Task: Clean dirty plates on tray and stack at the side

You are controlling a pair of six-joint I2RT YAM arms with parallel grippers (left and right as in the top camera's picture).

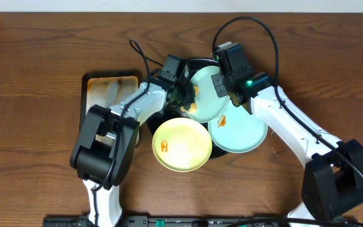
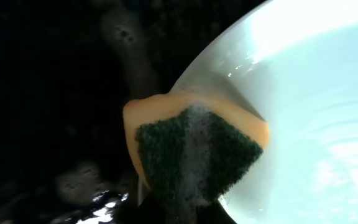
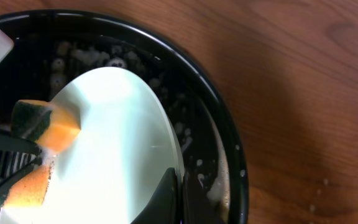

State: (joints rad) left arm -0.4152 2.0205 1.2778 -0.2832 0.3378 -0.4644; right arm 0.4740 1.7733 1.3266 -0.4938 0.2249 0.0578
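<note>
My left pincer [image 1: 184, 98] was closed on the orange-and-green sponge [image 2: 194, 155], which touched, at 8 o'clock, the tilted mint-blue round plastic plate [image 1: 208, 93] that my right pincer [image 1: 222, 86] held clamped.

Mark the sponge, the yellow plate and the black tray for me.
sponge [image 2: 194, 155]: left wrist view, on its green scrub face.
yellow plate [image 1: 181, 148]: overhead view, on its bare middle.
tray [image 3: 222, 118]: right wrist view, on its raised rim.

A: Overhead view is evenly lit and sharp, with soft shadows on the worktop [image 1: 30, 38].
B: Left wrist view is dim. The plate [image 2: 316, 93] glares white, and the sponge [image 2: 194, 155] is blurred close up.
</note>
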